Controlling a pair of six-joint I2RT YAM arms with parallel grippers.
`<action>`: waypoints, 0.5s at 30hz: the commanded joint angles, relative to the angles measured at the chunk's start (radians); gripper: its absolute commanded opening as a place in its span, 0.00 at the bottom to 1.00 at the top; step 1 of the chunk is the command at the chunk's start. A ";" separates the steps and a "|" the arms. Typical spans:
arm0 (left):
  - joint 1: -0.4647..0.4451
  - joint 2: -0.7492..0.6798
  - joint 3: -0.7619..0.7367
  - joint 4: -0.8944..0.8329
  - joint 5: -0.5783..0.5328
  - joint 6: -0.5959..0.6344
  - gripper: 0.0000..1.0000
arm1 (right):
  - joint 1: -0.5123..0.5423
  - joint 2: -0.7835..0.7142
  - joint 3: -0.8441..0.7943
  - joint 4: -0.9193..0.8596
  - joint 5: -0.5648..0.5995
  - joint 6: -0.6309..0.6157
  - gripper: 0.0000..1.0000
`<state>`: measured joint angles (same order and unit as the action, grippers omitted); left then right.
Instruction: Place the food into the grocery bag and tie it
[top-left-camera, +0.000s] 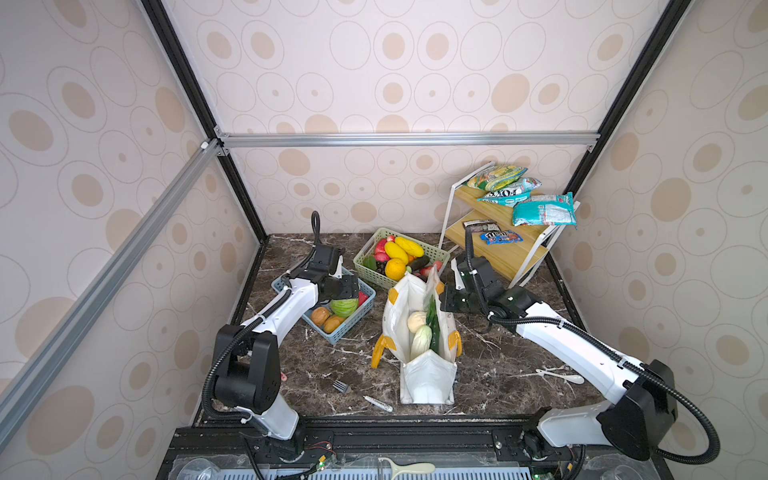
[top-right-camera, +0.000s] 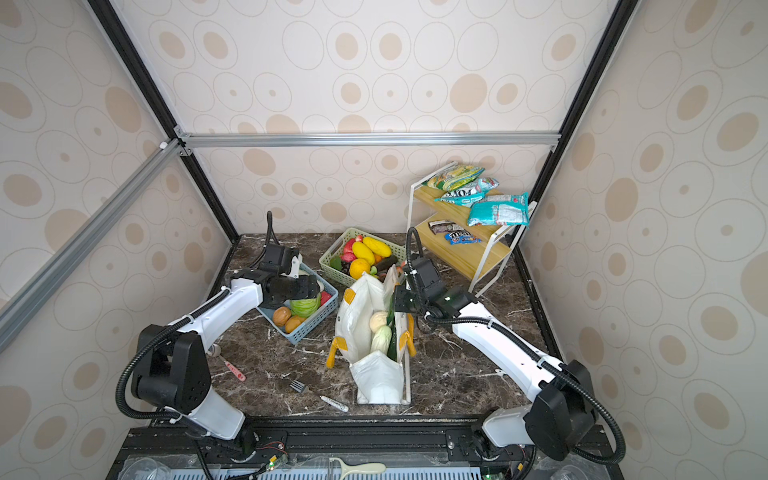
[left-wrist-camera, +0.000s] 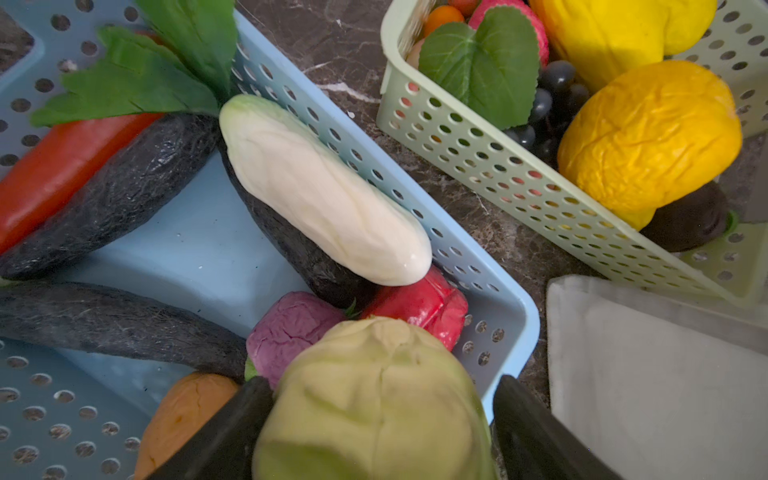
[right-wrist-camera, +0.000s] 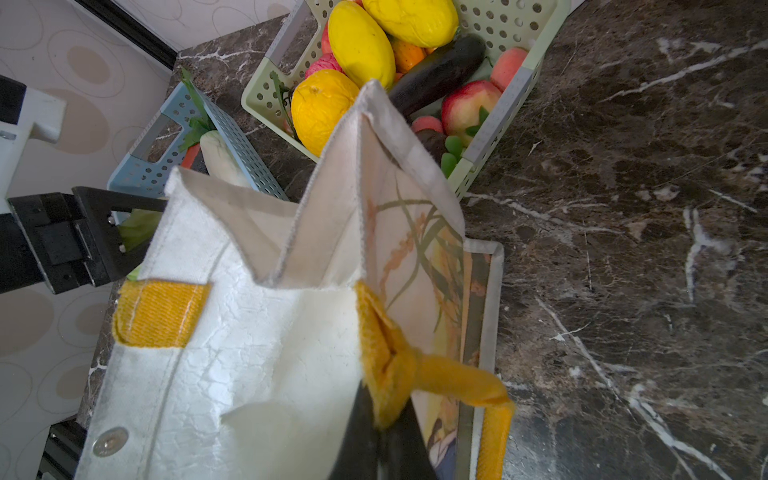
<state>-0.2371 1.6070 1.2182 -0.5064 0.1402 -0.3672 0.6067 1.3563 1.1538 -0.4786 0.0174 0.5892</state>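
Observation:
The white grocery bag (top-left-camera: 399, 316) (top-right-camera: 357, 320) stands open mid-table with a beige ball (top-left-camera: 417, 321), a pale cabbage (top-left-camera: 420, 341) and a dark green cucumber (top-left-camera: 434, 328) inside. My right gripper (right-wrist-camera: 380, 432) (top-left-camera: 441, 297) is shut on the bag's rim where the yellow strap (right-wrist-camera: 390, 365) joins. Over the blue basket (left-wrist-camera: 511, 307) (top-left-camera: 357, 320), my left gripper (left-wrist-camera: 382, 415) (top-left-camera: 345, 298) stands open around a round green cabbage (left-wrist-camera: 374, 399) (top-right-camera: 305, 307); a gap shows beside one finger. More food lies in that basket: a long white-green vegetable (left-wrist-camera: 324, 191), a red pepper (left-wrist-camera: 62, 166), a leaf (left-wrist-camera: 137, 79).
A green basket (top-left-camera: 365, 266) (left-wrist-camera: 478, 166) of yellow and red fruit sits behind the bag. A wooden shelf (top-left-camera: 498, 245) with snack packets stands at the back right. A fork (top-left-camera: 341, 386), a pen (top-left-camera: 378, 404) and a white spoon (top-left-camera: 559, 376) lie near the front.

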 joint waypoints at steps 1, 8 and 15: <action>-0.008 -0.023 0.061 -0.038 -0.036 0.017 0.88 | 0.007 -0.016 -0.001 0.017 0.018 -0.008 0.00; -0.006 -0.041 0.113 -0.063 -0.052 0.025 0.99 | 0.007 -0.017 -0.007 0.021 0.019 -0.007 0.00; 0.026 -0.020 0.144 -0.063 -0.054 0.034 0.98 | 0.007 -0.029 -0.019 0.020 0.031 -0.004 0.00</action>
<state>-0.2249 1.5967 1.3201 -0.5434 0.0986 -0.3542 0.6067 1.3540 1.1481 -0.4763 0.0227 0.5861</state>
